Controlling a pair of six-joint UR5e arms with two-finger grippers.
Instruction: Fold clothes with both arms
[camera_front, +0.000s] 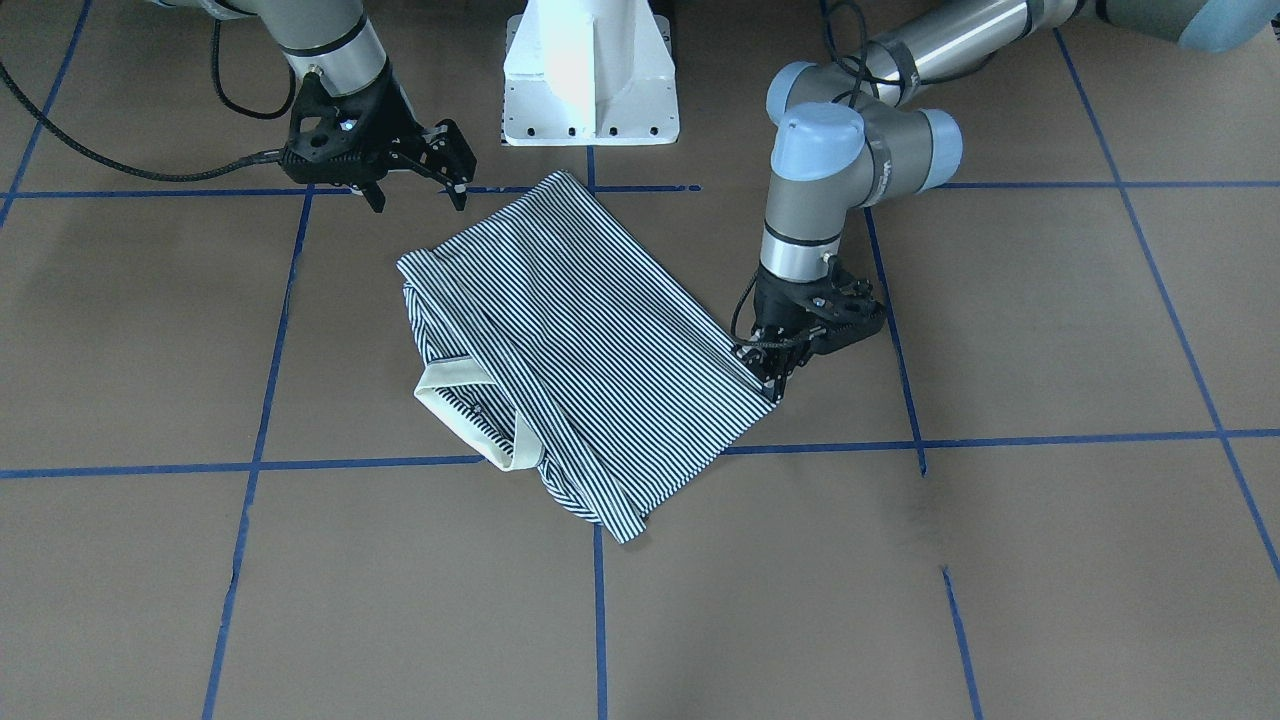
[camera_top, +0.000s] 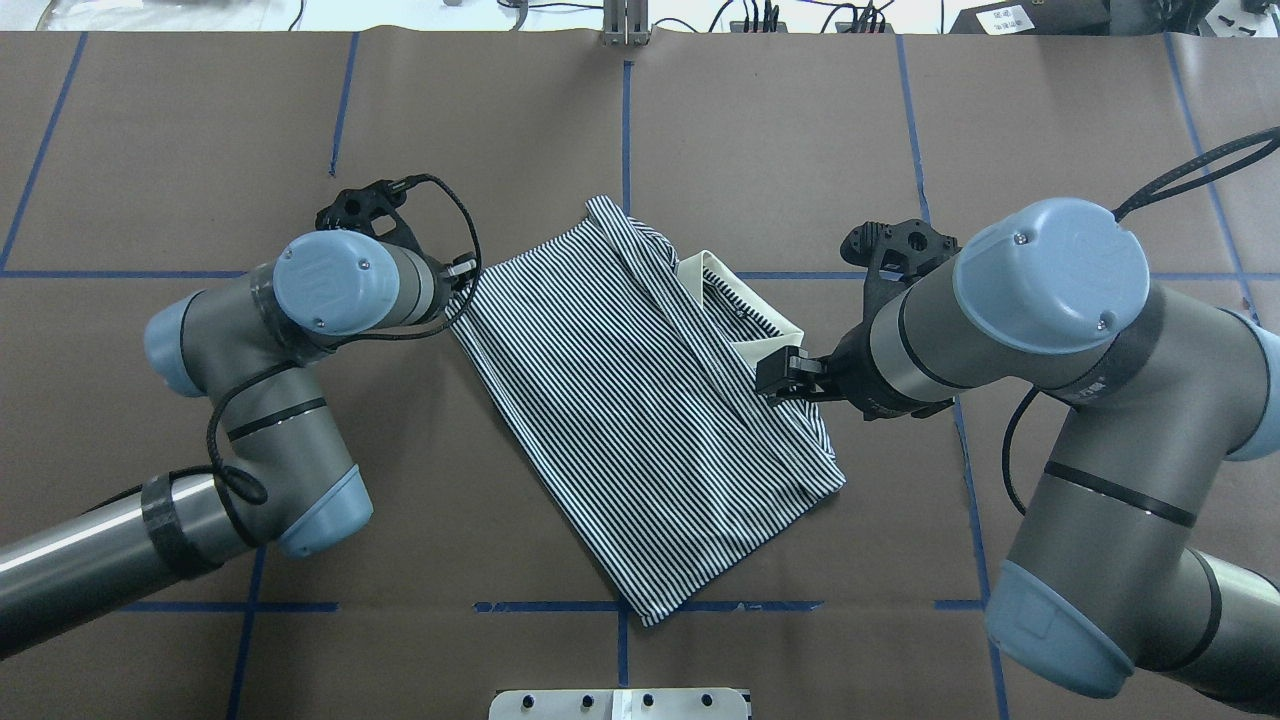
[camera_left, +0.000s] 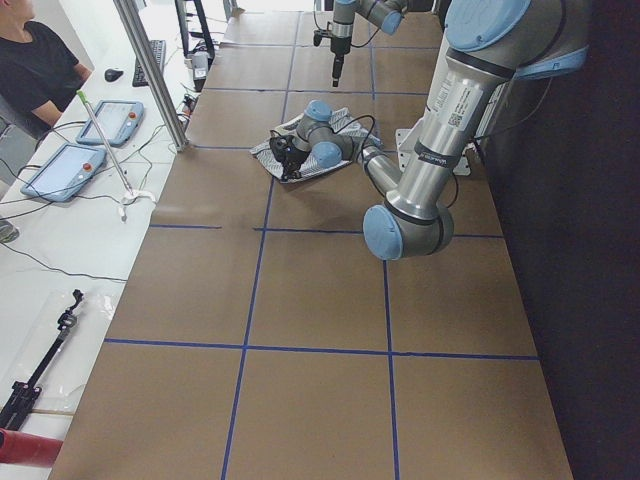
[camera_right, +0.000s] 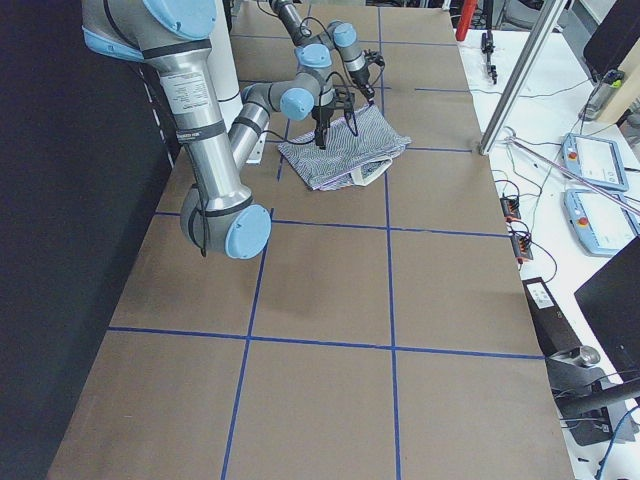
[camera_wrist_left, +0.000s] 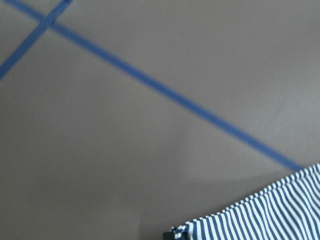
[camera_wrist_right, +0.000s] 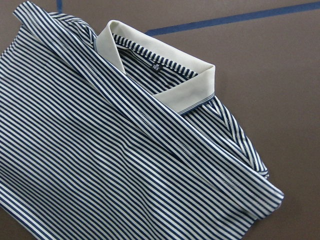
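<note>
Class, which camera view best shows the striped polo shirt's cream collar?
The right wrist-mounted view: the plain cream collar is close and sharp, its inner label visible. The front-facing and overhead views show it smaller; the side views, a speck at most; the left wrist-mounted view, only the navy-and-white striped polo shirt's edge.
</note>
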